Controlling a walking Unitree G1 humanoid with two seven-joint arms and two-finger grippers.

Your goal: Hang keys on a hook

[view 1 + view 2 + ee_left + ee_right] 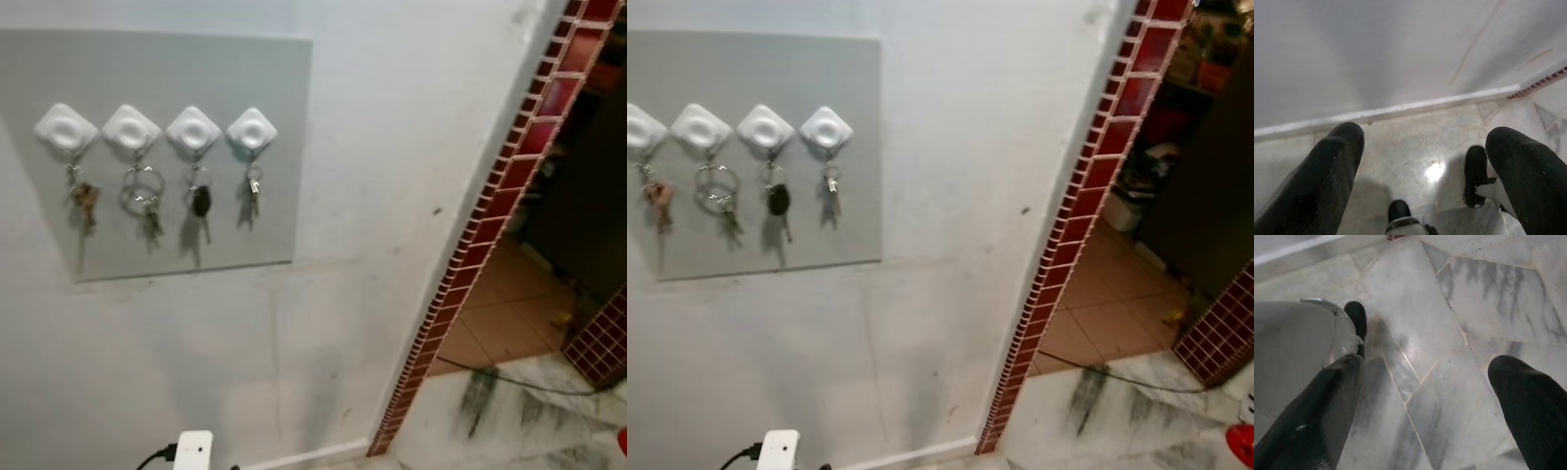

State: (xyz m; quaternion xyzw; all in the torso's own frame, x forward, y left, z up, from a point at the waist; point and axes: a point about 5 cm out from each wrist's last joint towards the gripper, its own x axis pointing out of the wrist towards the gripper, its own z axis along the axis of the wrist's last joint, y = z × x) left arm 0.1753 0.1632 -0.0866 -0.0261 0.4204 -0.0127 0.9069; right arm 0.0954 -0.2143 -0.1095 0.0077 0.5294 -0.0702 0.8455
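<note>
Left wrist view: two thick matte-black rounded fingers, faintly speckled, blunt tips. Below them, black rounded foot with a pale grey bracket, plus a second black knob on a silver collar. Right wrist view: same pair of black tapered fingers, slight sheen. Beside them, smooth silver-grey curved body shell with chrome edge, black foot tip.
</note>
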